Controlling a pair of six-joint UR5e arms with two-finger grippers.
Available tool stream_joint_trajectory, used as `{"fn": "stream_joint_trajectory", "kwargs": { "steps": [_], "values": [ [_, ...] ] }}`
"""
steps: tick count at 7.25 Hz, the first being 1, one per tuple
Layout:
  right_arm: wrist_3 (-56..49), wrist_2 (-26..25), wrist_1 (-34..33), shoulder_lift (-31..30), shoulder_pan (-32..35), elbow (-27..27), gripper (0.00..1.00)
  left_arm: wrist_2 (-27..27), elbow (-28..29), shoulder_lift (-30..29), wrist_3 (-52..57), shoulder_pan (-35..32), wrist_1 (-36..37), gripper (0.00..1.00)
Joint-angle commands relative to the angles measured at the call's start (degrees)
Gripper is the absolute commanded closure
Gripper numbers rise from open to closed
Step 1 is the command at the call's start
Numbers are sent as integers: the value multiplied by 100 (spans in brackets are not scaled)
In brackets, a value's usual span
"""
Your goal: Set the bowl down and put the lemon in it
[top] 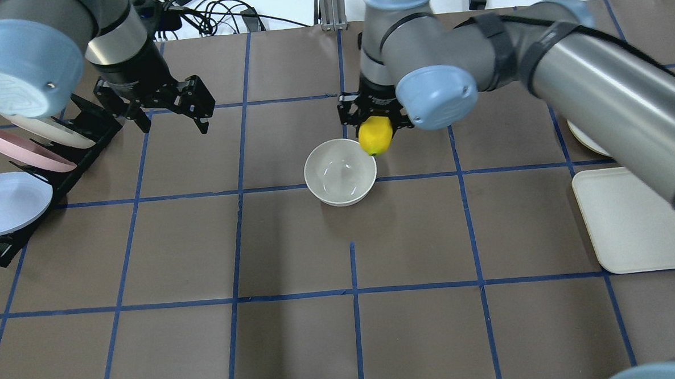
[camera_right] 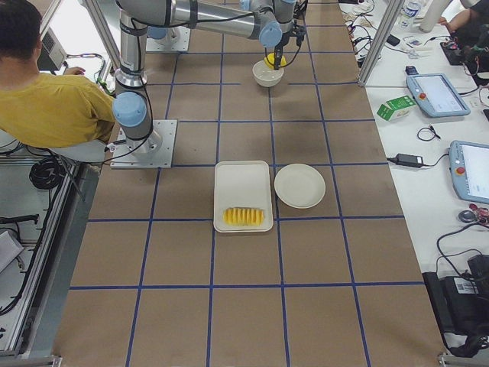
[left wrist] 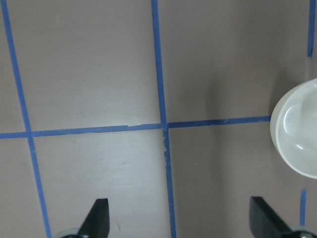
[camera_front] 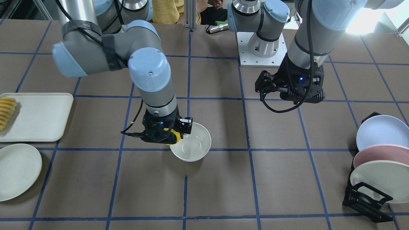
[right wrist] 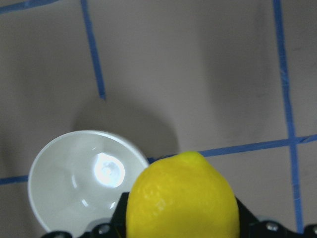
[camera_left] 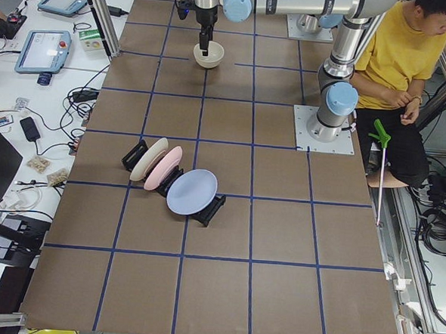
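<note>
The off-white bowl [top: 341, 176] stands upright and empty at the table's middle; it also shows in the front view [camera_front: 191, 142] and the right wrist view [right wrist: 81, 178]. My right gripper [top: 375, 132] is shut on the yellow lemon [top: 375, 135] and holds it above the bowl's rim on the side toward the tray. The lemon fills the bottom of the right wrist view [right wrist: 181, 198] and peeks out in the front view [camera_front: 174, 135]. My left gripper [top: 174, 108] is open and empty, up over the table near the plate rack; its fingertips [left wrist: 96, 215] frame bare table.
A black rack [top: 57, 162] with a blue [top: 7, 203], a pink and a cream plate stands on my left. A cream tray [camera_front: 38, 116] with sliced orange-yellow food [camera_front: 6, 111] and a flat white plate [camera_front: 17, 171] lie on my right.
</note>
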Motion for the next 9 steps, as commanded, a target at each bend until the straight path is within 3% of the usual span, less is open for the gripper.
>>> {"fn": "stream_joint_trajectory", "kwargs": {
  "steps": [1,4,5,7,8,9],
  "values": [
    [64,48,-429,546,396,26,100,-169,10,259,-31,34,-124,0],
    [64,48,-658,818,397,-9,100,-197,72,267,-463,69,-168,0],
    [64,13,-841,950,397,25,93,-319,89,337,-463,122,-194,0],
    [99,-31,-843,987,292,43,63,-276,151,364,-358,139,-291,0],
    [99,-40,-816,961,283,43,23,-285,151,372,-288,148,-291,0],
    [108,-49,-808,926,283,43,0,-276,160,381,-243,183,-291,0]
  ]
}}
